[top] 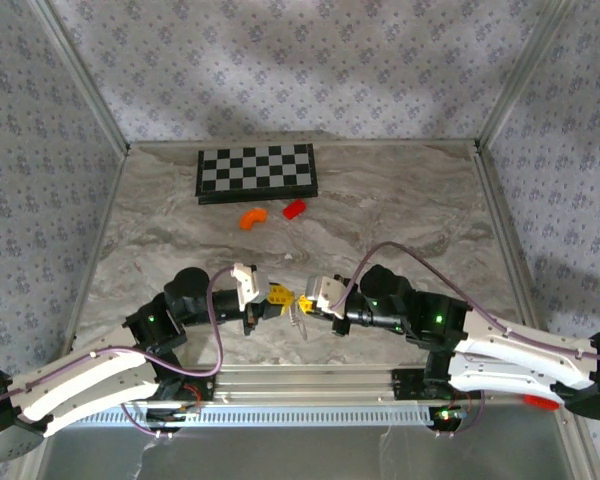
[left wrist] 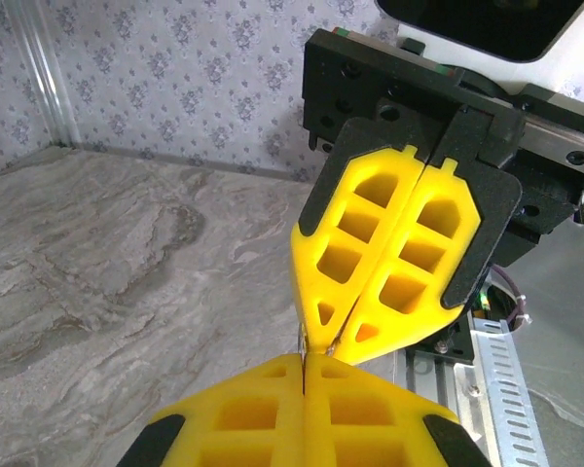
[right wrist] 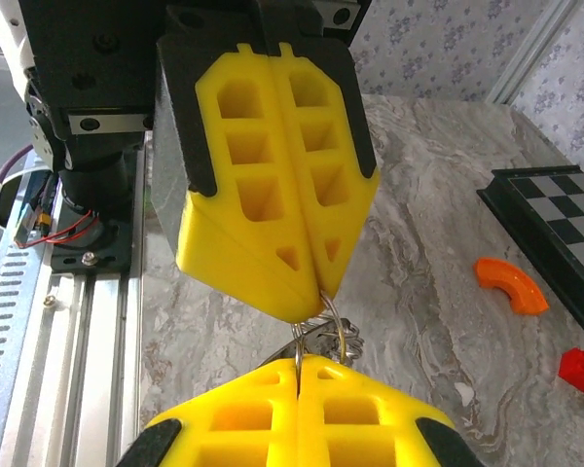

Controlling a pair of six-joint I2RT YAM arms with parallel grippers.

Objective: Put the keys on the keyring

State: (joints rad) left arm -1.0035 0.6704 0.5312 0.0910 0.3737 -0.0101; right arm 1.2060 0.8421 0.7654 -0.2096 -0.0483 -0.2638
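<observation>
The left gripper [right wrist: 316,292] and right gripper [right wrist: 300,362], both yellow-fingered, were clamped shut tip to tip over the grey marbled table [right wrist: 448,243], pinching the thin silvery metal keyring [right wrist: 339,329] between them. Whether a key was threaded could not be told. Opposing pulls risked bending the loop or springing it loose.

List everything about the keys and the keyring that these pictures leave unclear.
- Right wrist view: the keyring shows as a thin wire loop. The tips of the left gripper and right gripper cover its ends, so the keys cannot be told apart from it.
- Left wrist view: a metal sliver shows where the closed grippers meet; they hide the rest.
- Top view: the hanging metal is too small to tell whether anything is threaded.
</observation>
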